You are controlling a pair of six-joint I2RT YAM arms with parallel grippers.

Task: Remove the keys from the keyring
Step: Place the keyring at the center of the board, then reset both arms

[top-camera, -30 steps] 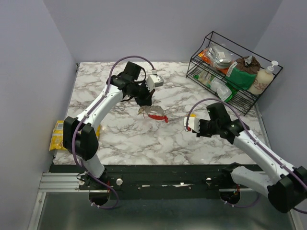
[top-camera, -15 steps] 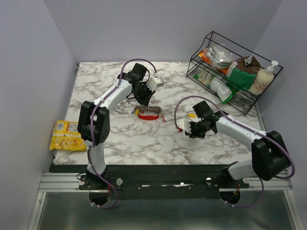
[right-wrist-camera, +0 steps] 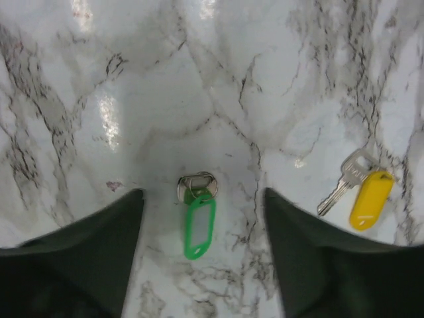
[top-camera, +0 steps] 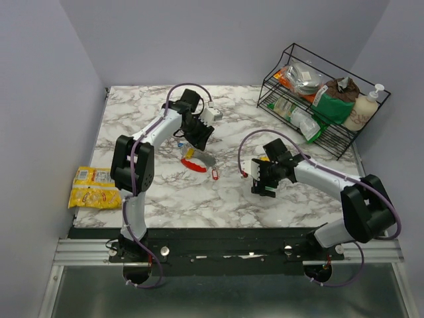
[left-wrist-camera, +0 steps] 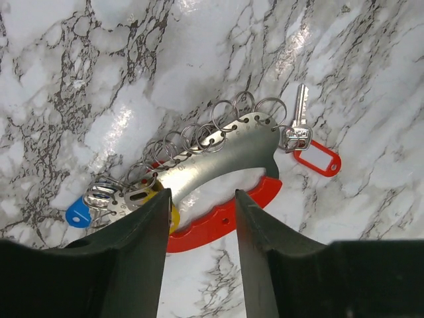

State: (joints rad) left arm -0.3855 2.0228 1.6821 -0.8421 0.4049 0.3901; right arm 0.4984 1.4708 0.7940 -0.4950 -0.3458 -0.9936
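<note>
Marble tabletop (top-camera: 132,119): left gripper (left-wrist-camera: 202,199) apart, hiding part of the keyring (left-wrist-camera: 225,149); right gripper (right-wrist-camera: 202,195) apart over green key (right-wrist-camera: 199,228).

Left wrist view: keyring (left-wrist-camera: 218,156) red arm partly behind the left end effector (left-wrist-camera: 202,199) fingers; yellow tag (left-wrist-camera: 174,217) mostly hidden by the near finger; blue tag (left-wrist-camera: 77,213) in full view at its lower edge.
Right wrist view: green-tagged key (right-wrist-camera: 198,228) metal end blurred, blade not made out.
Top view: keys on the ring too small to separate.
</note>
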